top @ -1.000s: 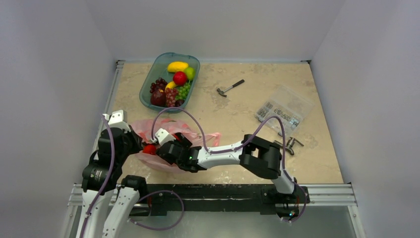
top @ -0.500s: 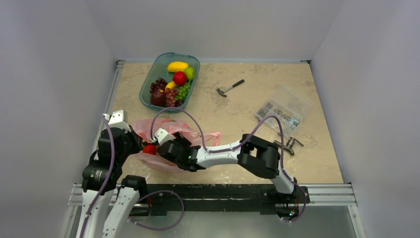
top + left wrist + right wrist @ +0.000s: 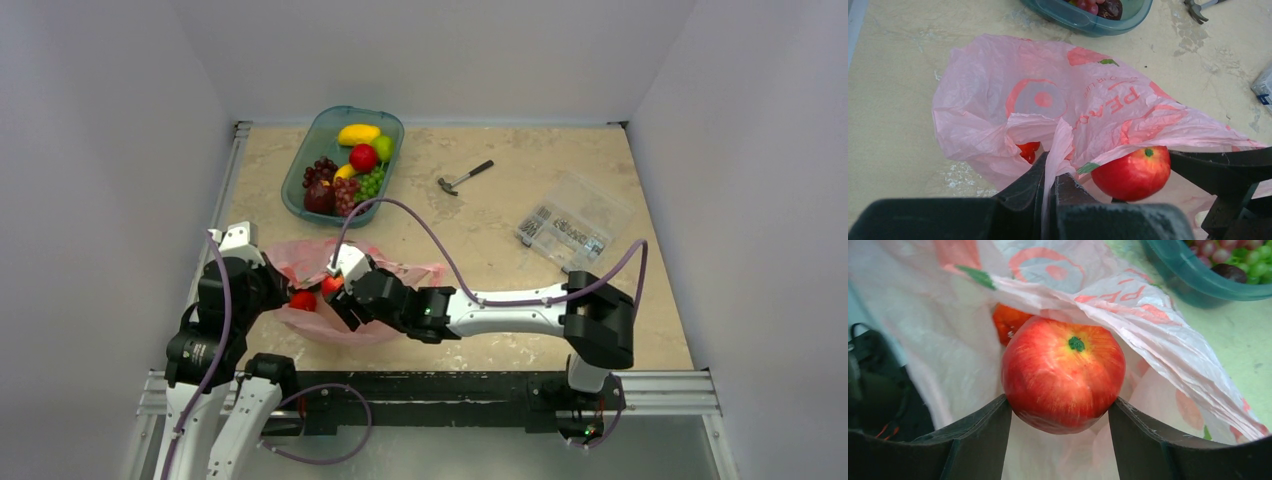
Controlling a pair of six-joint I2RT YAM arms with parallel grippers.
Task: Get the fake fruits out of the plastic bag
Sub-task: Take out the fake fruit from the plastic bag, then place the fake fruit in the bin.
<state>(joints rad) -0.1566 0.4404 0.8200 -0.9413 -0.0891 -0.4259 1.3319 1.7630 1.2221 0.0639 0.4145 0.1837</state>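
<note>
The pink plastic bag (image 3: 300, 255) lies at the near left of the table, its mouth facing my arms. My left gripper (image 3: 283, 297) is shut on the bag's edge (image 3: 1060, 137) and holds the mouth up. My right gripper (image 3: 338, 292) is shut on a red apple (image 3: 330, 284) at the bag's mouth. The apple (image 3: 1063, 372) sits between both fingers under the bag's upper flap (image 3: 1128, 305), and also shows in the left wrist view (image 3: 1133, 172). A second red-orange fruit (image 3: 1008, 322) lies deeper in the bag (image 3: 1027, 150).
A teal tray (image 3: 296, 170) at the back left holds a mango, apples, grapes and other fruits. A small hammer (image 3: 463, 178) lies mid-table. A clear box of hardware (image 3: 575, 222) lies at the right. My right arm stretches across the near table.
My right arm has stretched out, its elbow swinging right. Its gripper has risen with the apple, which now shows at the bag's mouth. The left gripper has not moved.
</note>
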